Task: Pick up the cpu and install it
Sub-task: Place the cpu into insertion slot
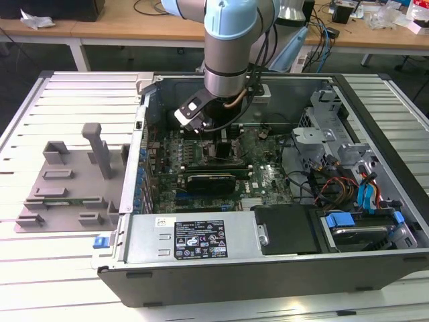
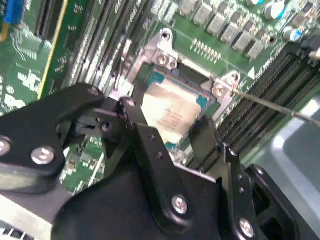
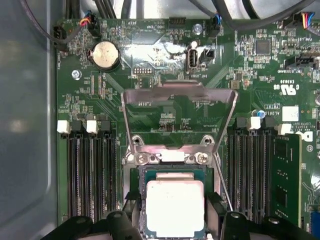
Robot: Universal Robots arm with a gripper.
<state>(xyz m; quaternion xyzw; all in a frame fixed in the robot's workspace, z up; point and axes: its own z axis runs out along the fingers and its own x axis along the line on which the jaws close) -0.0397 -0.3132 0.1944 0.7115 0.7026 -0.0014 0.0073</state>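
Here, tool [image 2: 169, 127] over seated cpu [image 3: 175, 207], print blurred.

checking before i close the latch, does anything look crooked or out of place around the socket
Nothing stands out. The cpu lies square in the socket. The metal load plate is swung open, not yet clamped down.

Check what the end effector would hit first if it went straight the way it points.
The cpu. It sits directly ahead of the end effector, at the open socket. Depth is unclear, so I can't tell whether a gap remains or it is already touching.
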